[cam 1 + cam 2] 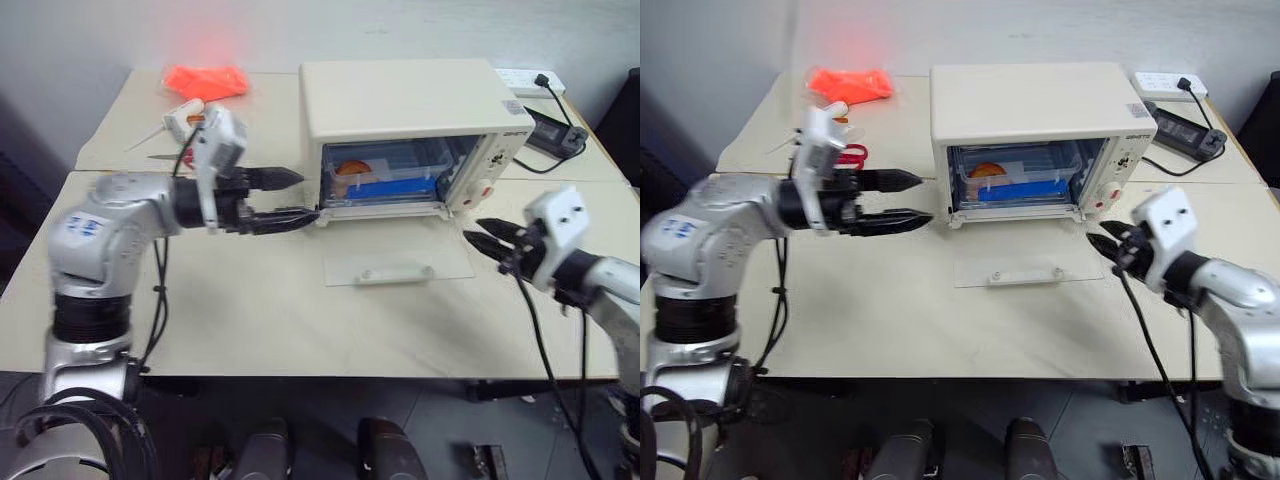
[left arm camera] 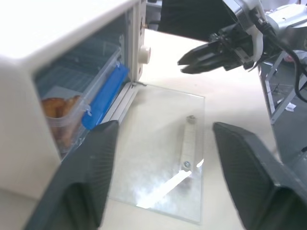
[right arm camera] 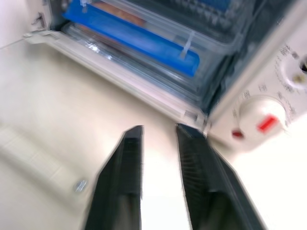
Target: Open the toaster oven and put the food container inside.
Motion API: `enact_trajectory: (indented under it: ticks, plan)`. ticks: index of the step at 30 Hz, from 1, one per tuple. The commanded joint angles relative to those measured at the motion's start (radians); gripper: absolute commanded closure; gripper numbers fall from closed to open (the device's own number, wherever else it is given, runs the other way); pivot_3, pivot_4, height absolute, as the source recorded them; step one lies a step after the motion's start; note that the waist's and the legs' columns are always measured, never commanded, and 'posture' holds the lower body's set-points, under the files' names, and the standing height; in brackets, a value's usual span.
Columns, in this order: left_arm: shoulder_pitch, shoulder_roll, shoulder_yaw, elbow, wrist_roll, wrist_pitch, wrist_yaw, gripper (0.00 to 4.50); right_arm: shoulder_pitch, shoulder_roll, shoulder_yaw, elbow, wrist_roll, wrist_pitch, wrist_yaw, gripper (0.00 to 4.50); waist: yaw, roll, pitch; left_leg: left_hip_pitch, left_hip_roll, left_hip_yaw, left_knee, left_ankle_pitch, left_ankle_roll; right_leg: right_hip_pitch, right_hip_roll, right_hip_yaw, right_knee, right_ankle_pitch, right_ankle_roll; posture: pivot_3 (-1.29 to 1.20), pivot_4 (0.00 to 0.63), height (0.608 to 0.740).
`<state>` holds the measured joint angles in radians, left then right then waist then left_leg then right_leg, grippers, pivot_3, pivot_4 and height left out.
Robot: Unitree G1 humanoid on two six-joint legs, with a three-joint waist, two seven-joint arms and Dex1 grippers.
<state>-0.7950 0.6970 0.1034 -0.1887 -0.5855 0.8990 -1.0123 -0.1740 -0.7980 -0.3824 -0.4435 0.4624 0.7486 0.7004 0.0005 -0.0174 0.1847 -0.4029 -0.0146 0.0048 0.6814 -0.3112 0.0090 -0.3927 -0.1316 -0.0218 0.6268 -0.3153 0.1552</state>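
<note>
Both claws, left point(image 1: 908, 200) and right point(image 1: 482, 233), are standing released; clear blue-clipped plastic food container point(image 1: 385, 172) is sitting inside cream boxy toaster oven point(image 1: 410, 105) between them; withdrawing level avoids the lowered glass door point(image 1: 397, 258).

Orange bag point(image 1: 205, 80), black adapter point(image 1: 553, 132), white power strip point(image 1: 528, 80)

Head stereo overhead, wrists near toaster oven point(image 1: 400, 120)

Far end of the food container point(image 2: 81, 115) hidden inside the toaster oven point(image 2: 62, 28).
</note>
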Motion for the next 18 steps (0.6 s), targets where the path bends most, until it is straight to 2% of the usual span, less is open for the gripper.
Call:
enact_trajectory:
  ticks: [1,6,11,14,18]
  plan:
    - [0.024,0.085,0.052,-0.03,-0.065,0.018,-0.064,0.0,0.081,-0.024,-0.157,-0.124,0.09,0.09,-0.001,1.94,0.0,0.0,0.0,0.0,0.0,0.0,0.0,0.0,0.0,0.0,0.0,0.0,0.0,0.0,0.0,0.0,0.15,0.74]
    - [0.032,0.144,0.061,-0.013,-0.08,-0.002,-0.086,0.0,0.221,0.01,-0.251,-0.237,0.162,0.158,-0.023,0.08,0.004,0.0,0.0,0.0,0.0,0.0,0.0,0.0,0.001,0.0,0.0,0.0,0.0,0.0,0.0,0.0,0.15,0.74]
    - [0.009,0.153,0.051,0.013,-0.055,-0.038,-0.06,0.0,0.358,0.104,-0.213,-0.315,0.141,0.137,-0.103,0.01,0.007,0.0,0.0,0.0,-0.001,0.0,-0.001,0.0,0.001,0.0,0.0,0.001,0.0,0.0,0.0,0.0,0.15,0.74]
    - [0.005,0.162,0.041,0.011,-0.062,-0.049,-0.073,0.0,0.392,0.167,-0.181,-0.31,0.122,0.1,-0.151,0.66,0.004,0.0,0.0,0.0,-0.004,0.001,-0.001,0.0,0.001,0.0,0.0,0.002,0.0,0.0,0.0,0.0,0.15,0.74]
    - [-0.004,0.173,0.03,0.009,-0.064,-0.049,-0.083,0.0,0.4,0.227,-0.065,-0.246,0.048,0.009,-0.185,1.95,-0.002,0.0,0.0,0.0,-0.004,0.0,-0.001,0.0,0.001,-0.001,0.001,0.002,0.001,0.0,0.0,0.0,0.15,0.74]
